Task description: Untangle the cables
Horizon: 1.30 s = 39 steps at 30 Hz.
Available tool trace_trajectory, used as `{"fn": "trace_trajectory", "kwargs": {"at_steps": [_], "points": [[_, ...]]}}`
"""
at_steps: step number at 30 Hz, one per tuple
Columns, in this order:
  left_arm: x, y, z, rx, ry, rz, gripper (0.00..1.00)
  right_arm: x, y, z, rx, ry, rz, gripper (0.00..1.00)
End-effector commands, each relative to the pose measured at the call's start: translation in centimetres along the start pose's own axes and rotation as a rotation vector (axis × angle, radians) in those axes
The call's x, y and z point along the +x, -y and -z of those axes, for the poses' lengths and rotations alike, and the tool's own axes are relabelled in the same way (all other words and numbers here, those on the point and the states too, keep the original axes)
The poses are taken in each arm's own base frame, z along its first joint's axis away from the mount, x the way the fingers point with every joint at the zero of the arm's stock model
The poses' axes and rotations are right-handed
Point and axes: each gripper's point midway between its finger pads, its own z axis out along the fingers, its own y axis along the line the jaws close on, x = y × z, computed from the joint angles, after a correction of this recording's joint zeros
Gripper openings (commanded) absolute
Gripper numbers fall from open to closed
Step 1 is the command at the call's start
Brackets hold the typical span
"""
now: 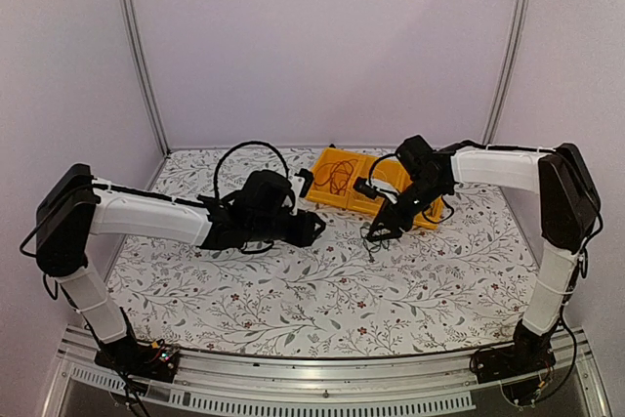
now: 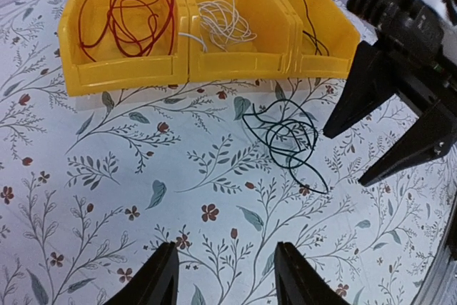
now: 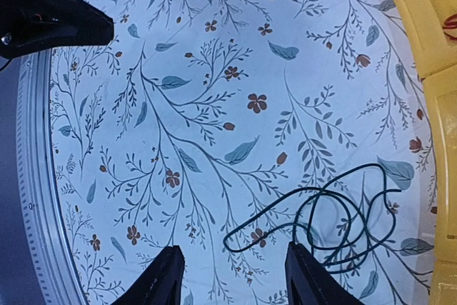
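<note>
Green cable: the thin dark green cable (image 2: 285, 137) lies on the table as a loose coil of several overlapping loops, one tail trailing outward. It sits just beside the bin front and is in no compartment.
Sorted cables: I see the red-brown cable (image 2: 125, 12), the white cable (image 2: 225, 23) and the black cable (image 2: 307, 23) each lying in its own compartment.
Bin: a yellow plastic bin (image 2: 186, 69) with three compartments, standing at the far side of the table.
Right gripper: the right gripper (image 3: 232, 280) has its fingers apart with nothing between them. It is over the coil's tail, raised clear of the table.
Left gripper: the left gripper (image 2: 225, 276) has its fingers apart and holds nothing. It hovers well apart from the coil.
Risk 1: I expect pinching two crossed strands to tighten the loops.
Risk 2: a thin wire on cloth may slip from the closing fingers.
Risk 3: a lifted tail could snag the bin lip and drag the bin.
Surface: a white cloth with a floral print (image 2: 86, 198), flat, with a metal rail (image 1: 322, 378) at the near edge.
Room: pale lilac walls (image 1: 322, 36) and two slanted metal uprights (image 1: 137, 46).
</note>
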Motion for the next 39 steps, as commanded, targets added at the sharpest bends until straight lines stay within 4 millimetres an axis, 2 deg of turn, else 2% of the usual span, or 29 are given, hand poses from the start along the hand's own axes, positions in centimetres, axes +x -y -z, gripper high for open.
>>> {"fn": "trace_trajectory", "kwargs": {"at_steps": [1, 4, 8, 9, 11, 13, 14, 18, 21, 23, 27, 30, 35, 39], "points": [[-0.7, -0.6, 1.0, -0.044, 0.017, 0.025, 0.49, 1.2, -0.4, -2.4, -0.069, -0.08, -0.15, 0.54], [-0.7, -0.8, 1.2, -0.053, 0.019, 0.026, 0.49, 2.2, 0.5, -3.9, -0.069, -0.125, -0.208, 0.54], [-0.4, -1.0, 1.3, -0.056, 0.017, 0.029, 0.49, 1.5, 1.3, -4.6, -0.064, -0.119, -0.221, 0.5], [-0.4, -1.0, 1.3, -0.056, 0.015, 0.029, 0.49, 1.6, 1.5, -4.9, -0.069, -0.126, -0.239, 0.43], [-0.4, -1.0, 1.4, -0.057, 0.014, 0.026, 0.49, 1.1, 1.3, -5.1, -0.097, -0.117, -0.238, 0.18], [-0.5, -1.0, 1.6, -0.057, 0.016, 0.022, 0.49, -0.7, 0.3, -4.0, -0.143, -0.065, -0.186, 0.0], [-0.5, -1.0, 1.7, -0.058, 0.016, 0.021, 0.49, -1.8, -0.5, -3.1, -0.169, -0.035, -0.157, 0.0], [-0.5, -0.7, 2.6, -0.022, 0.047, 0.001, 0.5, -6.7, -5.0, 3.0, -0.257, 0.128, 0.044, 0.0], [-1.7, 0.2, 4.2, 0.039, 0.126, -0.021, 0.51, -8.9, -6.9, 6.2, -0.266, 0.193, 0.125, 0.0], [-2.8, 0.0, 5.7, 0.032, 0.194, -0.017, 0.56, -10.0, -7.8, 7.9, -0.27, 0.218, 0.164, 0.0], [-4.3, 0.4, 7.6, 0.057, 0.272, -0.05, 0.58, -11.5, -7.9, 9.0, -0.264, 0.231, 0.181, 0.0], [-4.7, 1.0, 7.9, 0.087, 0.286, -0.077, 0.59, -12.0, -7.7, 9.0, -0.261, 0.239, 0.185, 0.0], [-5.9, 2.6, 7.5, 0.151, 0.304, -0.092, 0.58, -12.6, -7.9, 9.3, -0.25, 0.246, 0.199, 0.0], [-6.2, 3.1, 6.1, 0.161, 0.282, -0.066, 0.59, -12.7, -8.2, 9.2, -0.242, 0.242, 0.222, 0.0]]}}
